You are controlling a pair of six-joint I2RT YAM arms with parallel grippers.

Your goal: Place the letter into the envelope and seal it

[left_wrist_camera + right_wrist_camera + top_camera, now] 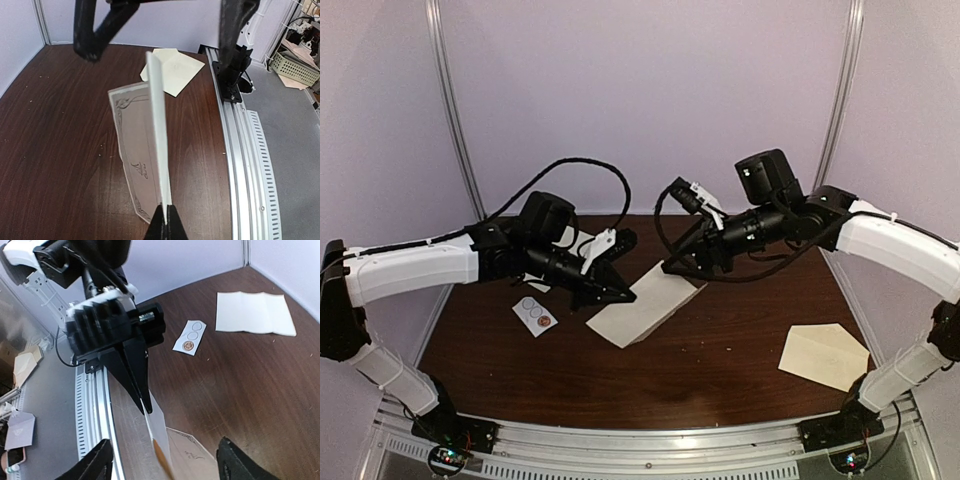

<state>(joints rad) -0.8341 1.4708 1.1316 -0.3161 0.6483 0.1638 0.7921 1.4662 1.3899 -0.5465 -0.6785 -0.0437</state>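
Two arms reach in over a dark wood table (720,385) and meet near its middle. The left gripper (620,292) has its fingers closed to a point on the left edge of the folded letter, a long cream rectangle running slantwise from near left to far right. The right gripper (682,268) sits at the letter's far right end; its jaws cannot be made out here. A sticker card (533,316) lies left of the letter. A cream paper (823,355) with a pointed side lies well apart, near right.

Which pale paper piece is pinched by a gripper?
The central cream rectangular paper: the left gripper is shut on its edge. The cream pointed-flap envelope and the white creased sheet lie free.
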